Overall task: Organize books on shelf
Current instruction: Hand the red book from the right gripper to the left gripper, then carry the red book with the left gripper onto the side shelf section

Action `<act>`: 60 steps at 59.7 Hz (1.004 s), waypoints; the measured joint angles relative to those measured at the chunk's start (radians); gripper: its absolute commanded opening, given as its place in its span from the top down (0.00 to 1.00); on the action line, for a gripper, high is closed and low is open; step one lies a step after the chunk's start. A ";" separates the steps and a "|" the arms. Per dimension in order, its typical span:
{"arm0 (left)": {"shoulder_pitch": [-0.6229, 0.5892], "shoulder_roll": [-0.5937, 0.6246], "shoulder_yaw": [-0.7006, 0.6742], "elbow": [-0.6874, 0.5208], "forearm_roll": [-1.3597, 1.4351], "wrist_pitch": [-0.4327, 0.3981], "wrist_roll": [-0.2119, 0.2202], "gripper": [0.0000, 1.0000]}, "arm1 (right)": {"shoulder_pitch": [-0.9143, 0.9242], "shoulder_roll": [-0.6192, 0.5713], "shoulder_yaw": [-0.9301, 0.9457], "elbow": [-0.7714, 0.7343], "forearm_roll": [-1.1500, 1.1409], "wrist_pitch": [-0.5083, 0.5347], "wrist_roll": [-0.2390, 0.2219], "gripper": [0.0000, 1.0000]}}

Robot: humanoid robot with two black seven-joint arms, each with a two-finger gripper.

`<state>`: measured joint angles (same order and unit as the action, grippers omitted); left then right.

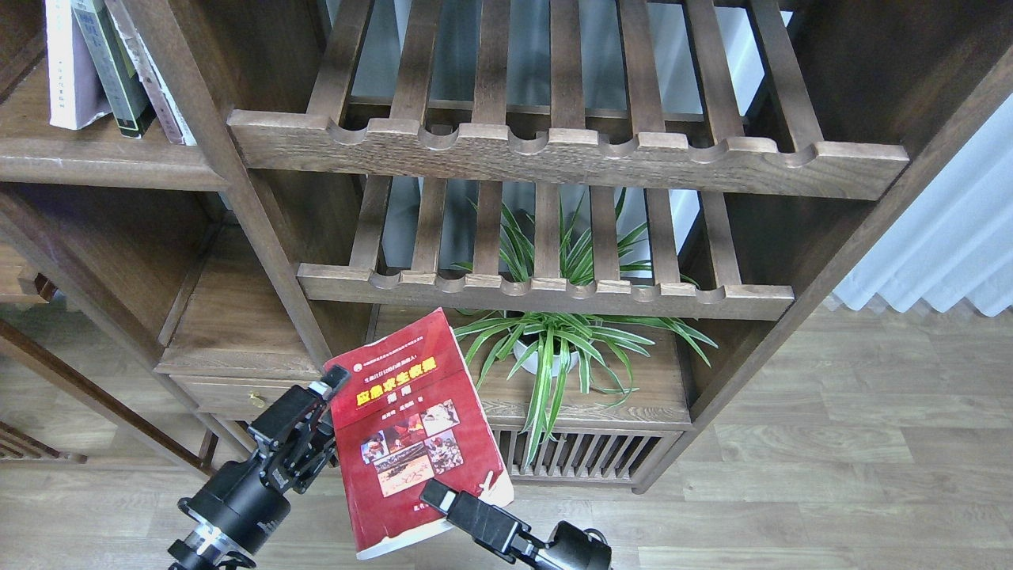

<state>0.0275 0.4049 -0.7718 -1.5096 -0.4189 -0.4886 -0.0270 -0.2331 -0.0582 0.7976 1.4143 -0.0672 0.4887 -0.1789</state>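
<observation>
Item: thick red paperback with yellow title and photos [411, 431], held cover-up at lower centre of the frame, well below the flat dark-brown wooden shelf [103, 154] at upper left.

Detail: left gripper [328, 396] is open at the book's left edge; right gripper [443, 499] meets its lower right corner, finger state cannot be told. Both arms rise from the bottom edge, angled inward. Pale lavender-white paperback [67, 63] and dark grey paperback [115, 67] already stand on the shelf beside a third worn volume [154, 83].
</observation>
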 measured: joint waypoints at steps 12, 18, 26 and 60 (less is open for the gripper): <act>-0.003 -0.003 0.039 0.000 0.003 0.000 0.003 0.64 | -0.004 0.002 -0.001 0.000 -0.006 0.000 -0.001 0.97; -0.005 -0.002 0.056 0.000 0.003 0.000 0.003 0.86 | -0.006 0.002 -0.001 0.000 -0.010 0.000 -0.001 0.97; -0.015 0.000 0.061 0.000 0.003 0.000 -0.001 0.92 | -0.006 0.002 -0.001 0.000 -0.012 0.000 0.000 0.97; 0.000 0.269 -0.120 -0.118 0.012 0.001 -0.002 0.93 | 0.036 -0.002 -0.003 0.002 -0.052 0.001 0.001 0.12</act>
<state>0.0277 0.6739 -0.8921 -1.6280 -0.4066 -0.4876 -0.0294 -0.1971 -0.0599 0.7942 1.4159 -0.1192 0.4893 -0.1775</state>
